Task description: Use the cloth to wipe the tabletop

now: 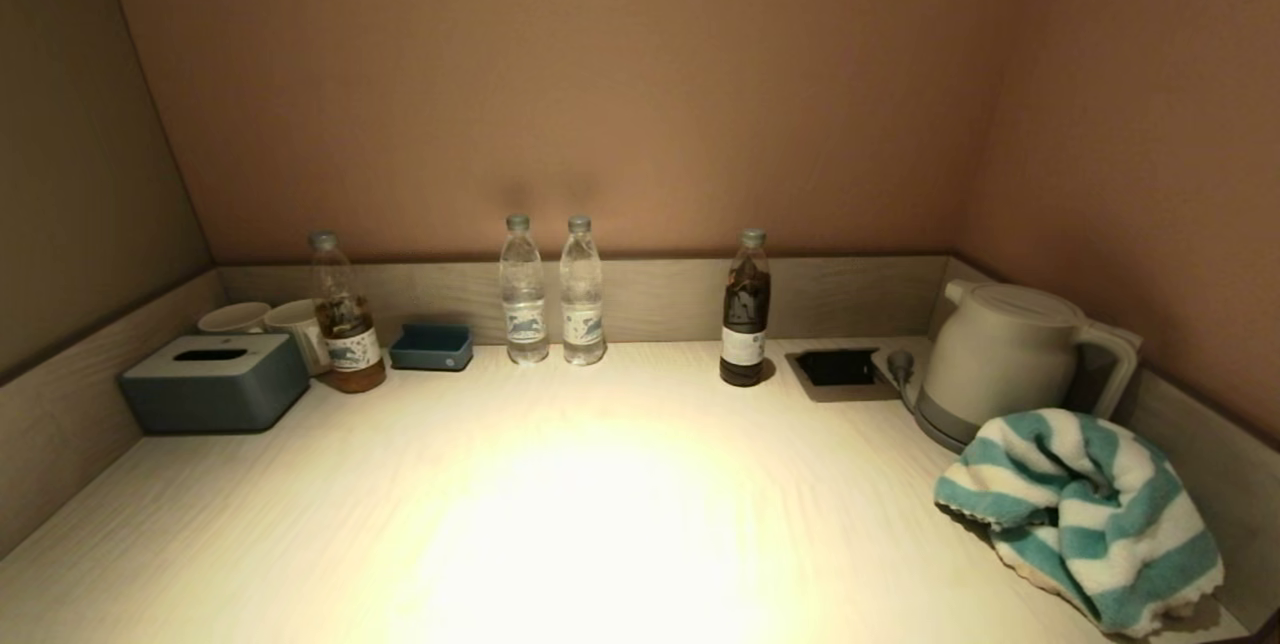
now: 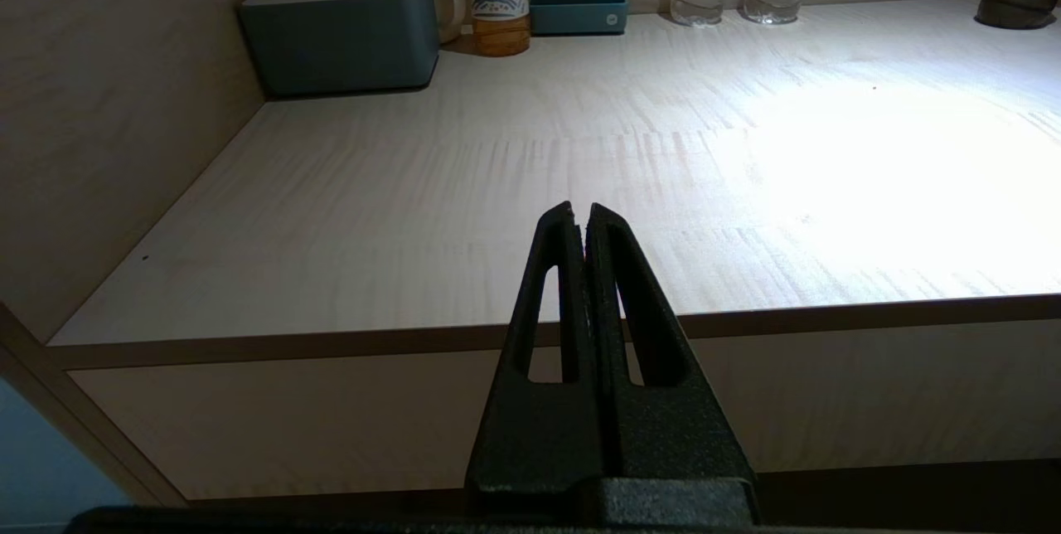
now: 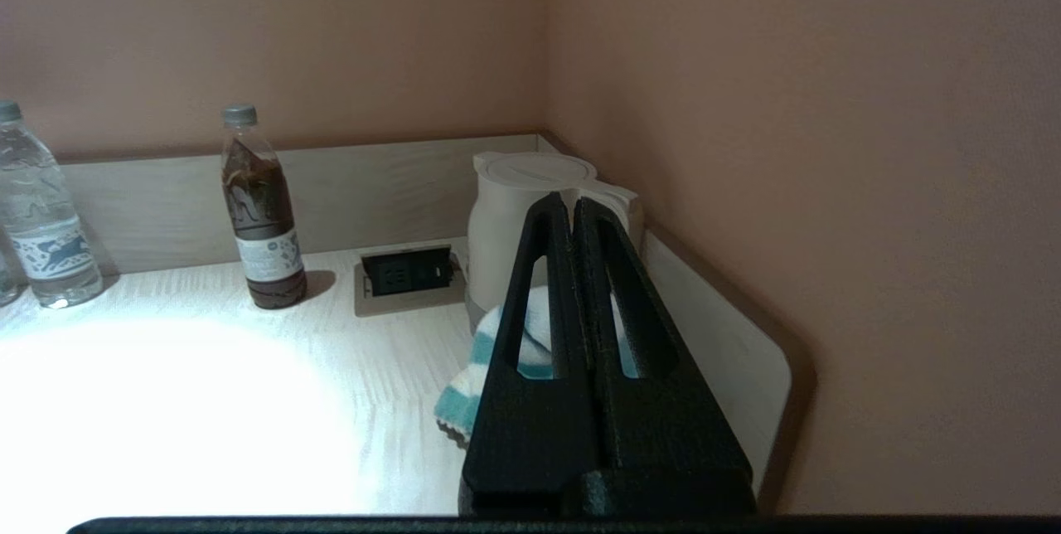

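Cloth (image 1: 1085, 514): soft striped terry, teal and white, bunched at the tabletop's (image 1: 560, 524) right end, just before the kettle (image 1: 1000, 354). Right gripper (image 3: 575, 206) hangs short of it, fingers pressed together; left gripper (image 2: 579, 213) likewise, off the front edge. Advice: spread fingers, pinch a raised fold.

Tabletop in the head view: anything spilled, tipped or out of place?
No spill shows. The striped cloth lies bunched at the tabletop's right edge beside the kettle, not spread flat. All four bottles stand upright.
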